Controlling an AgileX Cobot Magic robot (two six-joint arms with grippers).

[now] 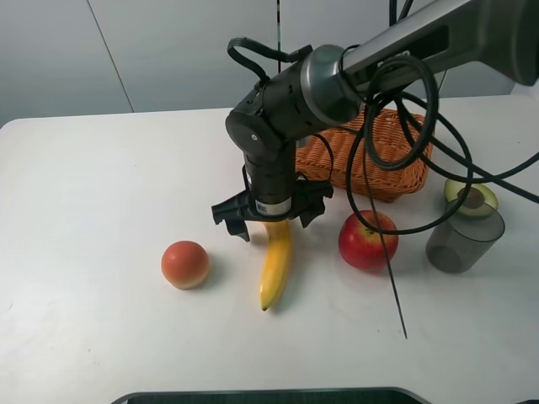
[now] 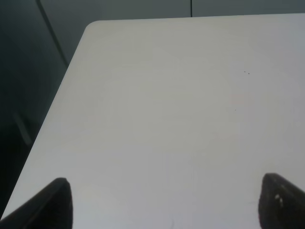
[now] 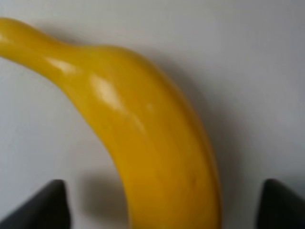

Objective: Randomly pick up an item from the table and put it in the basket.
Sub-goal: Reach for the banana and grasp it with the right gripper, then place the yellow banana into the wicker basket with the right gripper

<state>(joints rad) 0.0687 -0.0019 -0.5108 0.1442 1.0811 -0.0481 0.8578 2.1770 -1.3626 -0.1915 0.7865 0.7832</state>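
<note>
The yellow banana [image 1: 275,268] lies on the white table [image 1: 101,185], its dark tip toward the front. My right gripper [image 1: 271,220] reaches across the middle and hangs low over the banana's far end, open, with one finger on each side. In the right wrist view the banana [image 3: 157,143] fills the frame between the two dark fingertips [image 3: 47,205], and the gripper [image 3: 162,205] is not closed on it. The wicker basket [image 1: 383,181] stands behind the right arm, partly hidden. My left gripper [image 2: 164,205] is open over bare table [image 2: 167,95], out of the exterior view.
A red apple [image 1: 368,240] lies right of the banana and a round orange-pink fruit [image 1: 185,264] lies left of it. A translucent grey cup [image 1: 464,240] and a halved avocado [image 1: 472,199] sit at the right. Black cables hang over the basket.
</note>
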